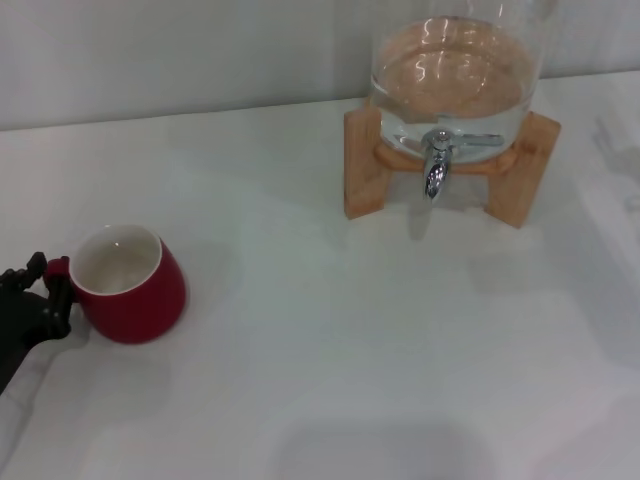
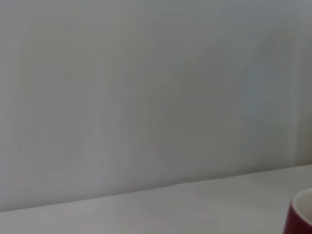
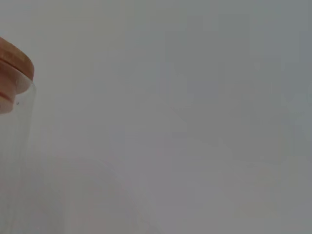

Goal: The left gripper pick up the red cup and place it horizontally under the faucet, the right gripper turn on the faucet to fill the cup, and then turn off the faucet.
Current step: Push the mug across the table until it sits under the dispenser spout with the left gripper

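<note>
A plain white tabletop (image 1: 330, 350) met a pale wall; the left gripper (image 1: 30, 305) touched the red cup (image 1: 128, 285) handle, its jaws' grip unclear.

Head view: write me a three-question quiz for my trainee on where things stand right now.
1. True or false: the red cup stands under the faucet.
2. Multiple choice: the left gripper is A) at the cup's handle, at the table's left edge; B) on the faucet lever; C) above the glass dispenser.
3. Fill in: the dispenser rests on a ____ stand.

Key:
1. False. The cup sits upright on the white table, far left of the faucet, with nothing below the spout.
2. A. Its black fingers are against the handle; whether they grip it cannot be told.
3. Wooden.
The right gripper is not in the head view.
</note>
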Controlling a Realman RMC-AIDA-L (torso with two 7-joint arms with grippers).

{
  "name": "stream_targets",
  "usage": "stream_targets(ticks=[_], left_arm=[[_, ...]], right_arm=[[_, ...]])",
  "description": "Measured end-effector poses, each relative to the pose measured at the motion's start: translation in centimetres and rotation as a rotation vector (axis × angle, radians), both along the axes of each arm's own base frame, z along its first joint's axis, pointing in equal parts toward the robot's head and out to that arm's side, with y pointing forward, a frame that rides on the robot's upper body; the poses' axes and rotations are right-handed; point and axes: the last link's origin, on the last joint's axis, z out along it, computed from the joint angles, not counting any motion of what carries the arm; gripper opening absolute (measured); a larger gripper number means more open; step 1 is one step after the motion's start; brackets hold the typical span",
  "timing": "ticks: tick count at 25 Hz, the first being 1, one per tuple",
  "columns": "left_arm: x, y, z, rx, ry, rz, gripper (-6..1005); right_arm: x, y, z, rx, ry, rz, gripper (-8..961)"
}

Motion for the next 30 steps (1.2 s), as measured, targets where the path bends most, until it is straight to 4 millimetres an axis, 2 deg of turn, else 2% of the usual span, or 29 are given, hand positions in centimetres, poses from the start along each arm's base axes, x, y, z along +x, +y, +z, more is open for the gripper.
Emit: stream_targets(ticks=[9, 14, 19, 26, 30], left_arm=[[0.0, -0.2, 0.3, 0.025, -0.021, 0.008, 230], [0.2, -0.2, 0.5, 0.043, -0.032, 0.000, 171], [0.2, -0.1, 0.8, 0.066, -0.048, 0.007, 170], [2.3, 1.1, 0.8, 0.071, -0.081, -0.059, 165], [4.3, 2.0, 0.1, 0.028, -0.098, -0.127, 162]], right_arm=[[0.1, 0.0, 0.2, -0.001, -0.005, 0.000, 616], [0.1, 0.1, 0.1, -0.002, -0.005, -0.001, 616], [0.0, 0.1, 0.1, -0.003, -0.005, -0.001, 616], [-0.1, 0.1, -0.1, -0.003, -0.001, 0.003, 616], [-0.1, 0.1, -0.2, -0.005, 0.000, 0.004, 616]])
